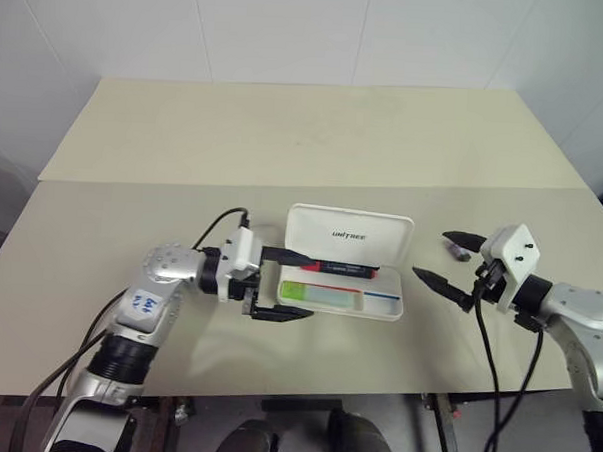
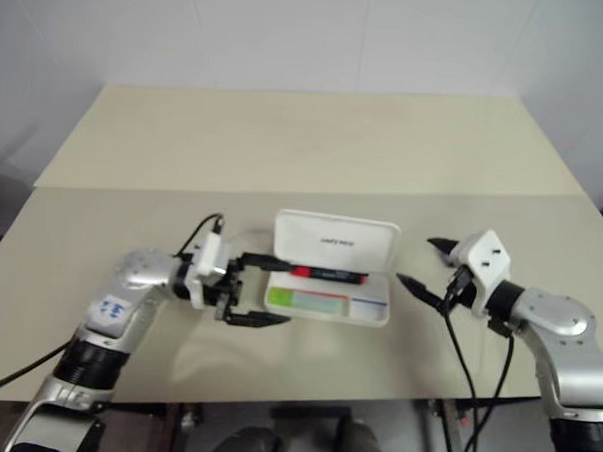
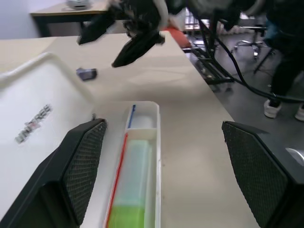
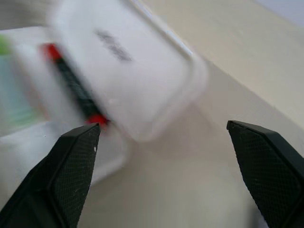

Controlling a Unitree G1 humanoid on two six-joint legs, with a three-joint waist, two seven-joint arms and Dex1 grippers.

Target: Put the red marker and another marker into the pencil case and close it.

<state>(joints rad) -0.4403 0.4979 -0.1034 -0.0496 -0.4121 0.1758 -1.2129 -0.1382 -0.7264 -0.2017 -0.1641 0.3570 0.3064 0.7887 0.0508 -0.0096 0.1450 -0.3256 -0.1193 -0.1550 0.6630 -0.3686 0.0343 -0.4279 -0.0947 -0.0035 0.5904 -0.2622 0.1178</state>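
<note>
Open pencil case (image 1: 344,278) on the surface (image 1: 285,145), both markers inside

The case lay with its lid raised; the red marker (image 1: 345,268) sat along the hinge side of the tray, and another marker (image 1: 322,294), pale green, lay flat in the tray's front part. The left fingers (image 1: 279,284) stood spread wide at the case's left end, gripping nothing. The right fingers (image 1: 448,260) were likewise spread and empty, just off the case's right end. A small dark object (image 1: 457,252) rested on the surface near the right fingers
</note>
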